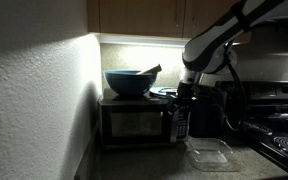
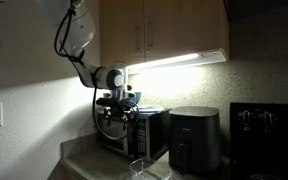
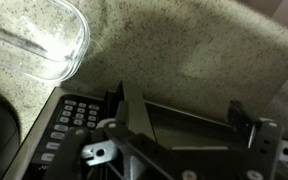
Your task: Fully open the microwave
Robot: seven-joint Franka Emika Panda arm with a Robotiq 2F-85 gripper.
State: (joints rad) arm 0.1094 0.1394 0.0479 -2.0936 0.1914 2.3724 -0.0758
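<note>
The microwave [image 1: 134, 122] is a dark box with a glass door, standing on the counter against the wall; it also shows in an exterior view [image 2: 136, 132]. Its door looks shut or nearly shut. My gripper [image 1: 182, 104] hangs at the microwave's right front edge, by the button panel, and appears in an exterior view [image 2: 117, 110]. In the wrist view the gripper [image 3: 187, 100] is open, pointing down. Its fingers [image 3: 134, 105] straddle a dark edge of the microwave beside the button panel [image 3: 69, 120]. I cannot tell whether they touch it.
A blue bowl [image 1: 129, 82] with a utensil sits on top of the microwave. A clear plastic container [image 1: 210, 153] lies on the granite counter [image 3: 184, 50] in front. A black box appliance [image 2: 194, 140] and a black stove [image 2: 269, 128] stand alongside.
</note>
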